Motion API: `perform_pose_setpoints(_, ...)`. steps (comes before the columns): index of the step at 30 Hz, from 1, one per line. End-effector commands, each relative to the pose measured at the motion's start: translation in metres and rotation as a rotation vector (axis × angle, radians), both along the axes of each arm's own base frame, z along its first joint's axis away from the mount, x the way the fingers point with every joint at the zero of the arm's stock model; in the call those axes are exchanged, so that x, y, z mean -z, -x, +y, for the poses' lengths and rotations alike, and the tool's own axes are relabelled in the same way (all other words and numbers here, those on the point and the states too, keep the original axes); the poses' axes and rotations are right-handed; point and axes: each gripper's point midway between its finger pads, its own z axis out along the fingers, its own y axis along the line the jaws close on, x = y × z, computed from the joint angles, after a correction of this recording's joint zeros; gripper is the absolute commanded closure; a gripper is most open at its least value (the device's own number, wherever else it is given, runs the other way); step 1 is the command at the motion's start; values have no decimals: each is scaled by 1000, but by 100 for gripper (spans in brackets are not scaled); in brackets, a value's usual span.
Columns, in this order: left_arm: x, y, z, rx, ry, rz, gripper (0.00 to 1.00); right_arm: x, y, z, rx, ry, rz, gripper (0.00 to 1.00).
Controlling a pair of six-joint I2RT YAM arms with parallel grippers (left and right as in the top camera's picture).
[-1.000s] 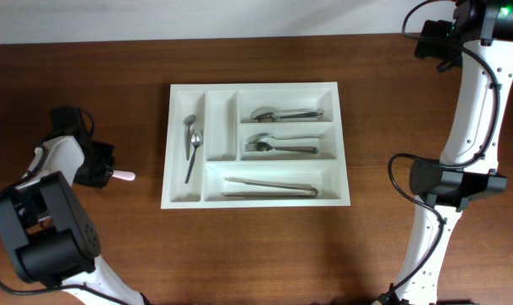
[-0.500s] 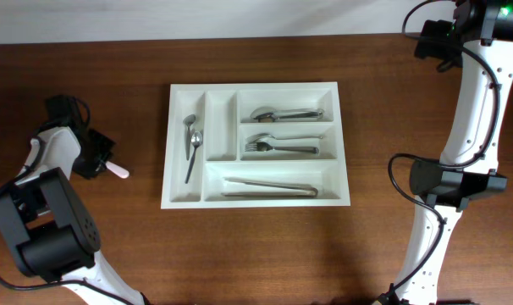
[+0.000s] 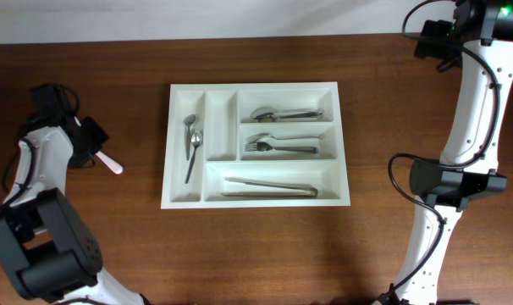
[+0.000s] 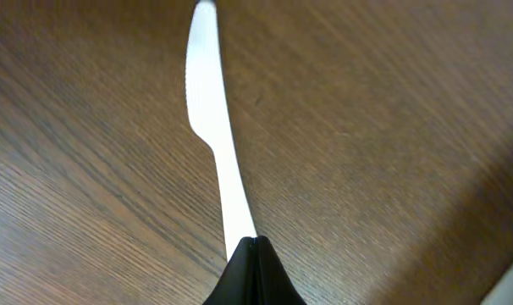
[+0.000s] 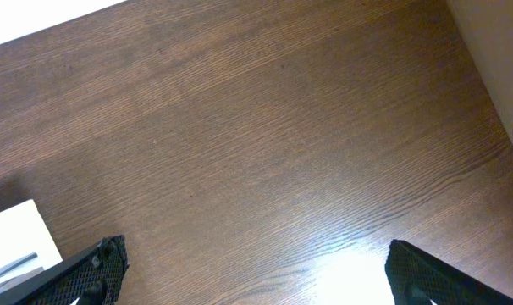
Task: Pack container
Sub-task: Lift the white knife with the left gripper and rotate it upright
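Observation:
The container (image 3: 255, 90) is a white five-compartment tray in the middle of the table. It holds spoons (image 3: 191, 144) in its leftmost narrow slot, and more metal cutlery (image 3: 278, 146) in the three wide slots. Left of it, my left gripper (image 3: 91, 141) is shut above the handle of a white plastic knife (image 3: 111, 163). In the left wrist view the knife (image 4: 210, 110) is beneath the closed gripper (image 4: 255, 243), blade over bare wood. My right gripper (image 5: 261, 288) is open and holds nothing. In the overhead view it (image 3: 432, 41) sits at the far right corner.
The second narrow slot (image 3: 221, 127) of the tray has nothing in it. The right arm's base (image 3: 455, 182) stands right of the tray. A corner of the tray (image 5: 15, 241) shows at the right wrist view's lower left.
My left gripper has moved toward the far side and turned, so the knife now points down-right instead of right. The right arm has not moved.

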Motion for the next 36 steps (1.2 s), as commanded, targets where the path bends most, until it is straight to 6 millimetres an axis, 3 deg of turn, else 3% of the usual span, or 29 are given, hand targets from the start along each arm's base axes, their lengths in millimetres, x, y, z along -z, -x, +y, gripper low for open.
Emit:
perform_pose_setpoints(1,-24,-8,-3,67,-28,-58,98,-24,7,1,-5,10,-49,1)
perform_pose_setpoints(14,-24,-8,-2,59,-26,-56,97,-24,7,1,-5,10,-49,1)
perform_pose_setpoints(22,-24,-8,-3,60,-25,-57,55,-24,7,1,-5,10,-49,1)
perform_pose_setpoints(30,-24,-8,-3,60,-24,-57,44,-24,7,1,-5,10,-49,1)
perform_pose_setpoints(36,-24,-8,-3,60,-24,-57,27,-24,7,1,-5,10,-49,1)
